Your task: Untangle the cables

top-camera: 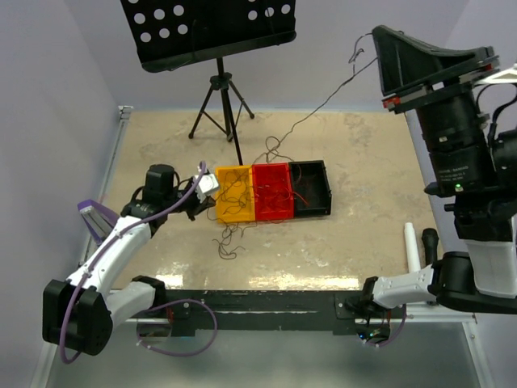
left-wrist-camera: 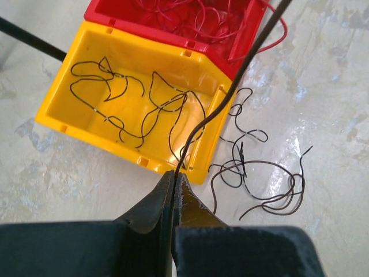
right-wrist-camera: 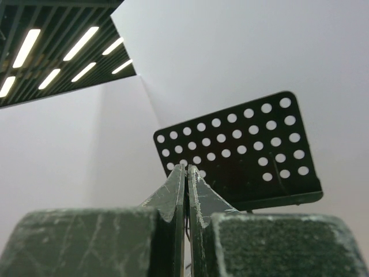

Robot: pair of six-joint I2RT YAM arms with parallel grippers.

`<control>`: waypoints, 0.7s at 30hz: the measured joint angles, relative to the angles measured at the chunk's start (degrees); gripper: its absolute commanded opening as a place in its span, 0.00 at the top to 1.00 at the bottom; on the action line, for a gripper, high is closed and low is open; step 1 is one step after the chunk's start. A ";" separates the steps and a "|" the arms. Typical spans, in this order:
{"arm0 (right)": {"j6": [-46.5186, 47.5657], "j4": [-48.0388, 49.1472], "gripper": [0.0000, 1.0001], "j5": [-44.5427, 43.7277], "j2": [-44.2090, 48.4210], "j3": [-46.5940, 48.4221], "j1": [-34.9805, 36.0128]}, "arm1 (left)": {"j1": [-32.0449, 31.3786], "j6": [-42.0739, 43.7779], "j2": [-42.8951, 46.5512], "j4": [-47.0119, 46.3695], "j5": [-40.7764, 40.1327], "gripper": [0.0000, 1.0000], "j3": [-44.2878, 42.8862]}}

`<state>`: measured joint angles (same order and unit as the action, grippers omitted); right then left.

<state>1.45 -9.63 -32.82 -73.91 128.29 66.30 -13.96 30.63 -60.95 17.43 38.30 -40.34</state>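
Mottled beige tabletop (top-camera: 363, 234), from above: my left gripper (top-camera: 207, 184) sits at the yellow plastic bin (top-camera: 242, 217), frame centre. My right gripper (top-camera: 377, 36), high at upper right, holds one thin black cable (top-camera: 323, 105) taut, I judge to lift it free of the tangle.

Left wrist: jaws are clenched on a black strand (left-wrist-camera: 253, 49). Loose black cables (left-wrist-camera: 253, 184) sprawl lower right, and red cables (left-wrist-camera: 196, 17) fill the red plastic bin (left-wrist-camera: 150, 34).

Right wrist: jaws are pressed together before a perforated black music stand (right-wrist-camera: 242, 150).

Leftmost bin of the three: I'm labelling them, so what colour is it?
Yellow. The bin shows best in the left wrist view.
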 measured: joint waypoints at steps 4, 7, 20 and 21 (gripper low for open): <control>2.27 -0.24 1.00 -2.64 1.18 0.39 0.00 | 0.00 2.67 0.87 2.82 -3.23 1.00 0.24; 4.00 -0.24 1.00 -4.24 1.36 1.68 0.00 | 0.00 4.57 3.65 4.17 -5.99 1.00 1.92; 10.23 2.47 1.00 -10.23 7.26 7.78 0.00 | 0.02 9.77 7.32 8.31 -16.20 1.00 6.10; 10.45 3.23 1.00 -10.75 8.20 7.52 0.00 | 0.02 10.19 7.63 8.33 -16.96 1.00 6.45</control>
<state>11.90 -6.39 -43.57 -65.71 135.81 66.30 -13.93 40.82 -53.32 25.76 21.34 -33.89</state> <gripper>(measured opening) 0.015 0.018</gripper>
